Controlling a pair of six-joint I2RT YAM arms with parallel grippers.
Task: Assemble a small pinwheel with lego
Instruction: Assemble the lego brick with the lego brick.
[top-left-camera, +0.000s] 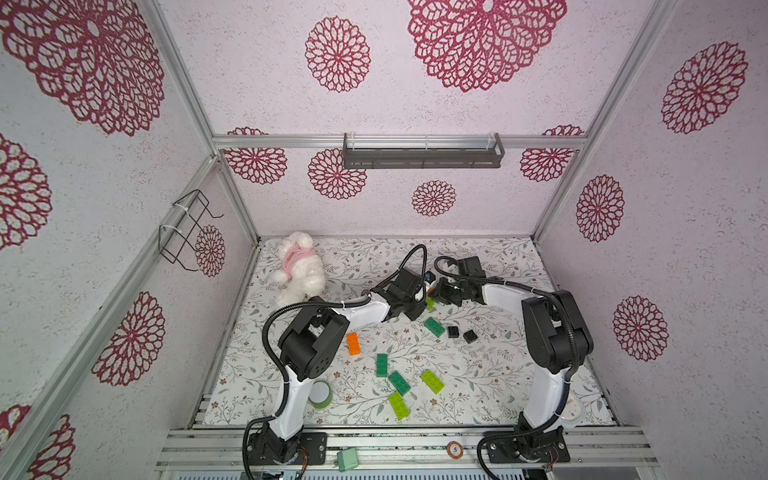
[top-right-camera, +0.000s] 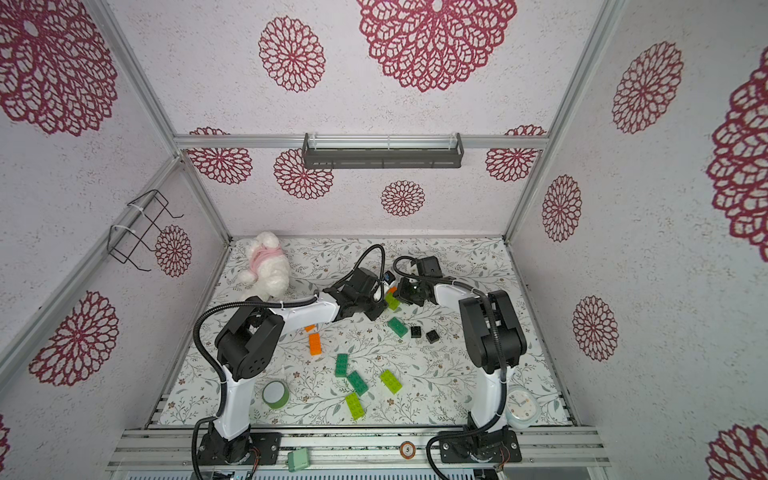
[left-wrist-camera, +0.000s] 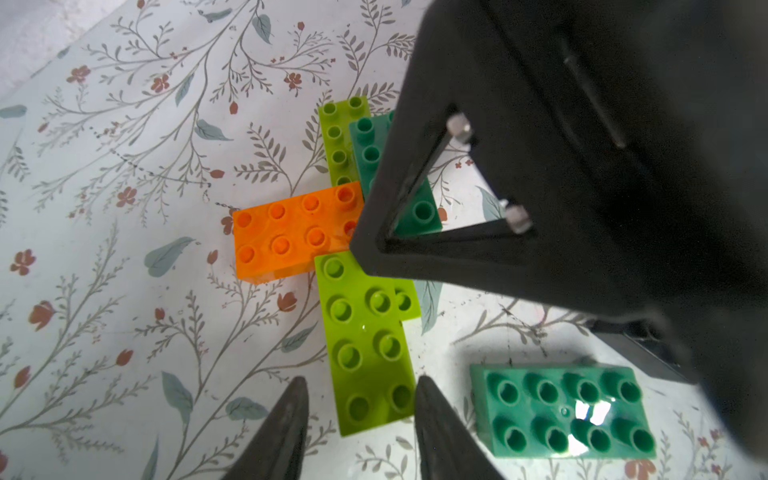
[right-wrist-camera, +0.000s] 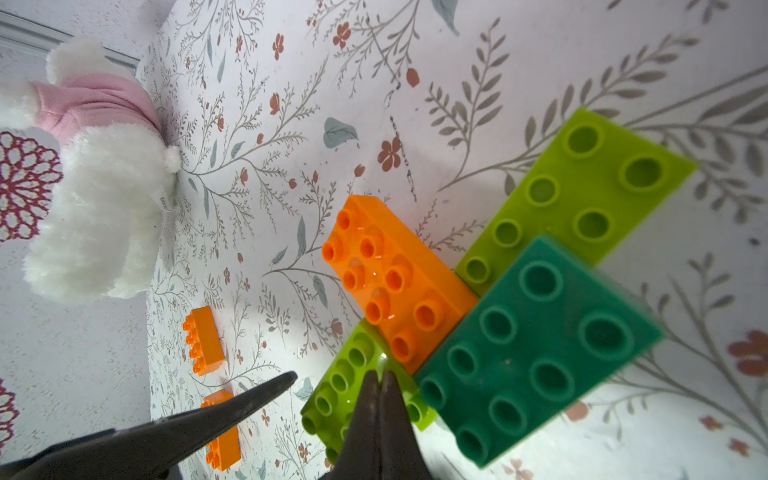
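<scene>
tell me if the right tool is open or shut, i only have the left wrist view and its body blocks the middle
observer: Shut. The right wrist view shows the right tool with its fingertips pressed together over a lime brick of the pinwheel.
operator: any loose black bricks
observer: Two. In both top views a black brick lies close to a second black brick, just beyond the loose dark green brick.
operator: spare orange ones
observer: Two, away from the pinwheel near the left arm: an orange brick and a second orange brick.
</scene>
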